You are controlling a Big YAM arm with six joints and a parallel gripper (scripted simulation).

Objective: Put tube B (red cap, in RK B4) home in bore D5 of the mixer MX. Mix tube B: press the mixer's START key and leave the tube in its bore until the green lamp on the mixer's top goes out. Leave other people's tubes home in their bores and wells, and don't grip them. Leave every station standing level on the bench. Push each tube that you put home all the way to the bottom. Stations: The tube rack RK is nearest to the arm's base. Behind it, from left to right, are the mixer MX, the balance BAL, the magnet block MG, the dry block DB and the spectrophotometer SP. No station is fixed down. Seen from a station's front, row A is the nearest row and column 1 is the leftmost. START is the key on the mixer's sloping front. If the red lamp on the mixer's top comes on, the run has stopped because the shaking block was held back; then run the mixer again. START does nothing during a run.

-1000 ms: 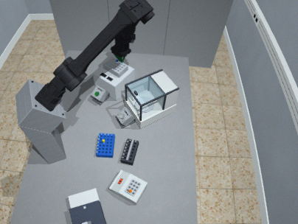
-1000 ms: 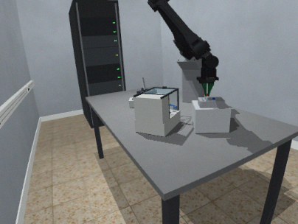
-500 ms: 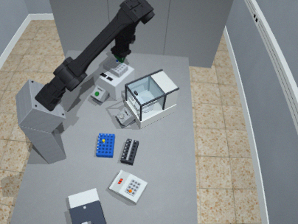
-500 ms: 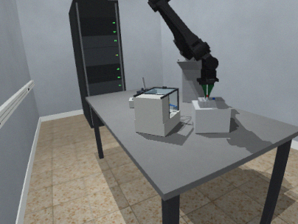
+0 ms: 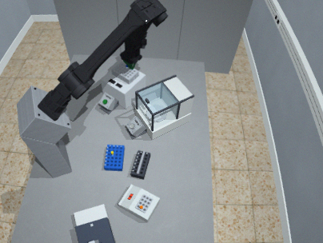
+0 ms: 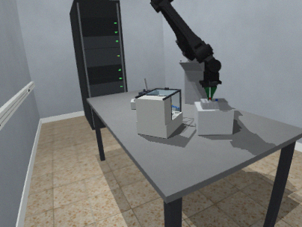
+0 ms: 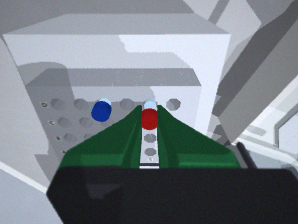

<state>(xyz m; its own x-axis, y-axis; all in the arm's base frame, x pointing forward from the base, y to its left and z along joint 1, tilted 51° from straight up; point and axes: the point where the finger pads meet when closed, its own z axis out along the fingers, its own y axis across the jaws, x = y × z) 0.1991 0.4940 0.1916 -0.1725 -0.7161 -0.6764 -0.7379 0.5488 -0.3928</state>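
Tube B [image 7: 149, 116], clear-bodied and red-capped, is pinched upright by the nearly closed gripper [image 7: 149, 131] above the mixer [image 5: 122, 85] near the table's [image 5: 188, 192] far-left corner.

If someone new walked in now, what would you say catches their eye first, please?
The long black arm, stretched from its grey pedestal to the white mixer at the bench's far left. There its green gripper holds the red-capped tube above the mixer's bores, beside a blue-capped tube. Next, the glass-walled balance.
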